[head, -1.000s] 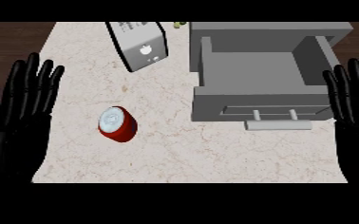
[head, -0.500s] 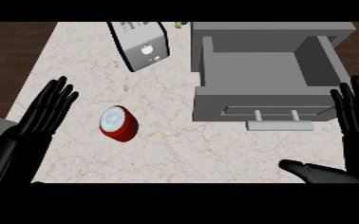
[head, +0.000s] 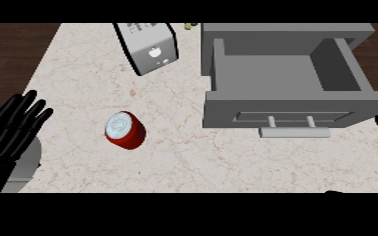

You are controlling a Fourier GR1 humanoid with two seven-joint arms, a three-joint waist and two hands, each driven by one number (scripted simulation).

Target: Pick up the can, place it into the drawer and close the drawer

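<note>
One red can [head: 125, 130] sits on the surface [head: 81, 80], left of the drawer [head: 280, 105] pulled open to take it; my left robot hand [head: 21, 125] is wide open nearby, ready to grab, but the right robot hand [head: 334, 192] I cannot tell.

Kitchen counter [head: 81, 75], seen from above: a small white emblem [head: 154, 51], shaped like an apple with a leaf, stands on the lower front face of the grey box [head: 142, 44] at the counter's far edge, just left of the open drawer [head: 244, 105]; it is the only sign that can be made out; dark marks [head: 145, 27] near the box's upper edge are too small to read; the silver lid [head: 118, 124] of the red can [head: 130, 136] carries faint pale markings, too blurred to read as letters or numbers.
</note>
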